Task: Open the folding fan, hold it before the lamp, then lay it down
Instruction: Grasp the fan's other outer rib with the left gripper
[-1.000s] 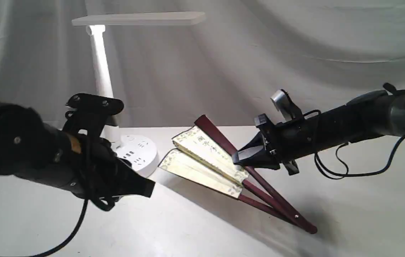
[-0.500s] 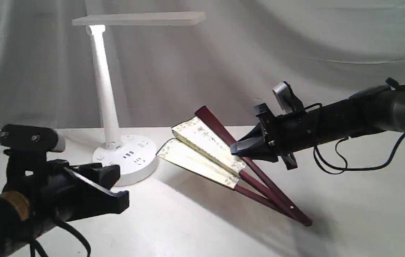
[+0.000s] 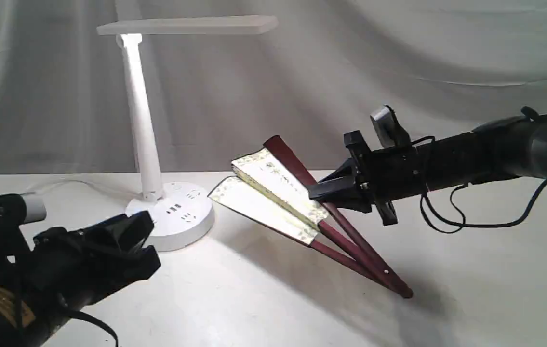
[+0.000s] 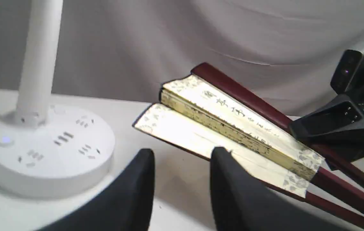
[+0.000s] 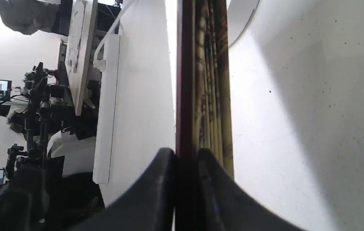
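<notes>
Fan move: folding fan (image 3: 278,185) is riding higher than 1 s ago, pivot end drawn leftward; L gripper (image 3: 150,246) is now held high at front-left.
Fan look: partly open, splitting into two pleat stacks; cream leaf w/ black script, maroon ribs & guards.
Fan place: slanting over table (image 3: 254,303), leaf end up, just beside lamp (image 3: 140,120) base.
R gripper (image 3: 315,193): clamping upper guard.
L gripper: fingers standing apart, empty.
Materials: matte white table, smooth plastic lamp, draped cloth (image 3: 398,58) hanging behind.

Right fingers (image 3: 322,191) seemingly pinching fan (image 3: 273,195), lamp (image 3: 144,130) near
</notes>
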